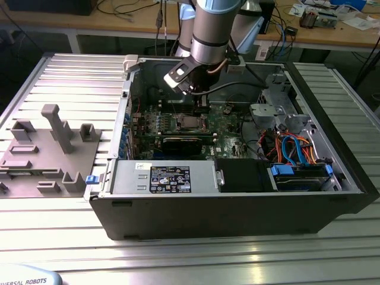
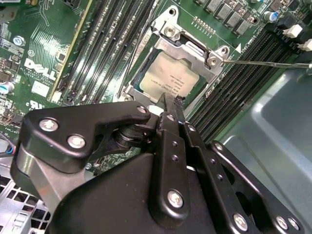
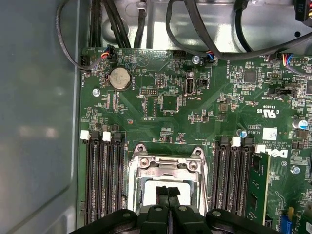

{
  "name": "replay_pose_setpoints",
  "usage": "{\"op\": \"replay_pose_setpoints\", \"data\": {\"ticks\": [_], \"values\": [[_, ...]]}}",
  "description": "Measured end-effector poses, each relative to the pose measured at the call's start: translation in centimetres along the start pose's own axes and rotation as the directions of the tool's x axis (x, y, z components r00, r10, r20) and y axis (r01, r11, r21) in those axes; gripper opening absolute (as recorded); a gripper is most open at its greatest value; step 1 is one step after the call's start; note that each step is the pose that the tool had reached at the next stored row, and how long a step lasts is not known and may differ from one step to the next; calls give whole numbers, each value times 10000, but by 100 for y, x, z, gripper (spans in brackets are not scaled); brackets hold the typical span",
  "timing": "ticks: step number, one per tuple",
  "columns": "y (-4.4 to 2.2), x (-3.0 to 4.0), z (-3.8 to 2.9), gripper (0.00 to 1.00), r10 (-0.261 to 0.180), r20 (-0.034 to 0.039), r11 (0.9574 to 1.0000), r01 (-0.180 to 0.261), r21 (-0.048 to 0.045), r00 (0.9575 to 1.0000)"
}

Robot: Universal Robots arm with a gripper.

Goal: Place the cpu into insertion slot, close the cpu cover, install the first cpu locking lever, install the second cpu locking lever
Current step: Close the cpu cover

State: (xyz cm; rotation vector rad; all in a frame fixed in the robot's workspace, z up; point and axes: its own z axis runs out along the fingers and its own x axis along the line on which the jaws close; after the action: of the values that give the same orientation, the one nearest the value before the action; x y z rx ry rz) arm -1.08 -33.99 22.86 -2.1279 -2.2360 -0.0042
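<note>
The claw is clenched, its two tips pressed together with nothing between them, right over the cpu. The cpu lies flat in its slot on the green board inside the open computer case, and the cpu cover lies shut around it. A thin metal lever sticks out beside the cover

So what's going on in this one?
One robot arm reaches into an open computer case. Its gripper, fingers together, hangs right over the cpu. The cpu sits in place on the motherboard, with the cpu cover down around it. A thin locking lever sticks out sideways beside it.
</note>
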Motion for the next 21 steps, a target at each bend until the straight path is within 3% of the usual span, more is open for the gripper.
{"op": "replay_pose_setpoints", "data": {"ticks": [11,21], "values": [[-64,2,41,11,-1,-1,10000,1,0,10000],[-203,5,122,11,-1,1,10000,1,1,10000]]}}
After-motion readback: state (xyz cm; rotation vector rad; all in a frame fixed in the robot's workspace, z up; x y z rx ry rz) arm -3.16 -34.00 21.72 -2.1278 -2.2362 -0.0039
